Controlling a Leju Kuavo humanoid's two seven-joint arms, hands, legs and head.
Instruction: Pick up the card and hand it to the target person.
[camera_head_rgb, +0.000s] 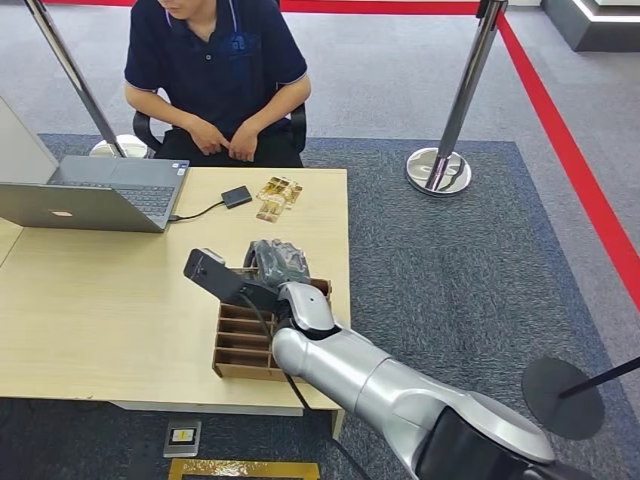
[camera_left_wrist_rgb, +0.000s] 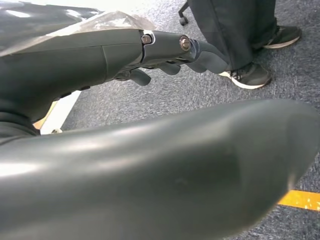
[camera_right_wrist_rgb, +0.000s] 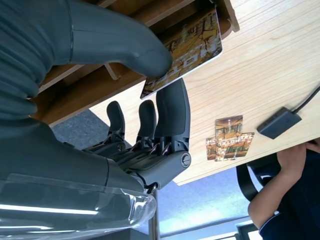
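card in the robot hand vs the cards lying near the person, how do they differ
The held card is pinched by the right robot hand at the wooden organizer; the loose cards lie flat on the table, untouched. It is single; they overlap in a small pile. Both share the same gold-brown print.

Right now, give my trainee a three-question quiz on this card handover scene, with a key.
1. True or false: the right hand pinches a card at the wooden card holder.
2. What lies on the table beside the loose cards? A) a mug B) a small black device on a cable C) scissors
3. Fill in: the seated person has both hands resting in their ____.

Key: 1 true; 2 B; 3 lap.
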